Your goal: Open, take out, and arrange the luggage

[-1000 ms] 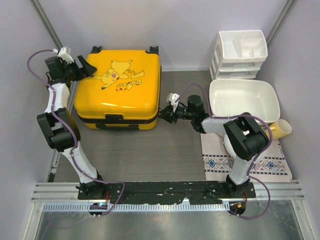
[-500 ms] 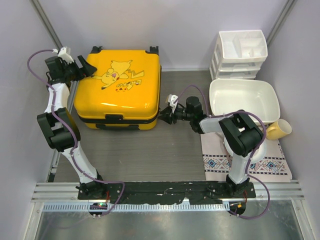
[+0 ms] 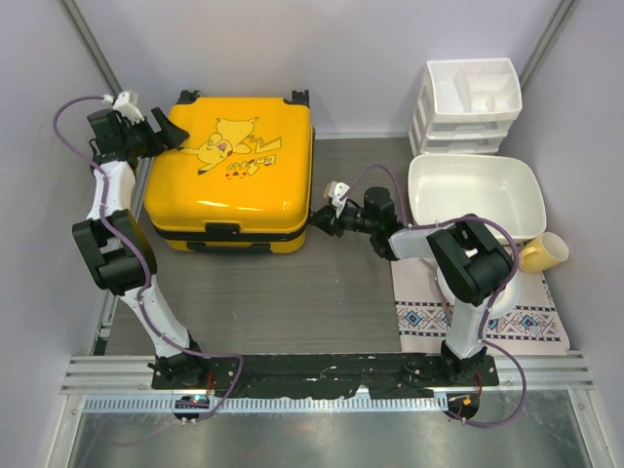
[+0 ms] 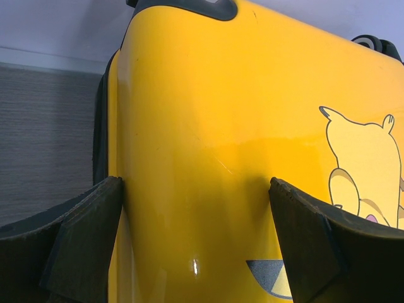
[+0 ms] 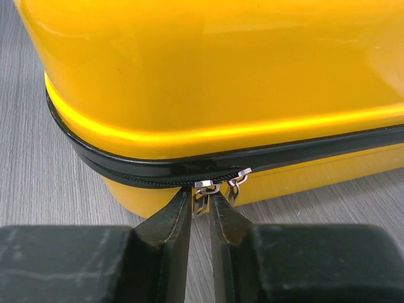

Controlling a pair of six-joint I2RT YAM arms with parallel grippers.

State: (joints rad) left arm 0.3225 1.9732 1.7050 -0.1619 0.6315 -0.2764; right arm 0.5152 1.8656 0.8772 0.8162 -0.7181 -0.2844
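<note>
From above, the suitcase is lying flat and zipped at the back left of the grey wood-grain worktop, lid up, so the opening step is only just getting under way. The left pincer is sitting at the case's far left corner, and the right pincer is reaching in at the case's right side, low on the near corner. A white basin, a white drawer unit, a yellow cup and a patterned mat are sitting along the right, well apart from the case, and pale walls are closing the space in on three sides. In the left wrist view, that pincer is standing spread wide, one finger down the side of the shell and the other over the lid, bracing rather than gripping. In the right wrist view, the fingers are standing almost pressed together at the black zipper band, with the silver zipper pulls right at their tips. One pull is hanging between them, though I cannot tell whether it is truly being pinched. The next move is calling for a firm bite on that pull, then a steady drag along the band around the corner while the left arm is holding the case from sliding on the smooth worktop.
</note>
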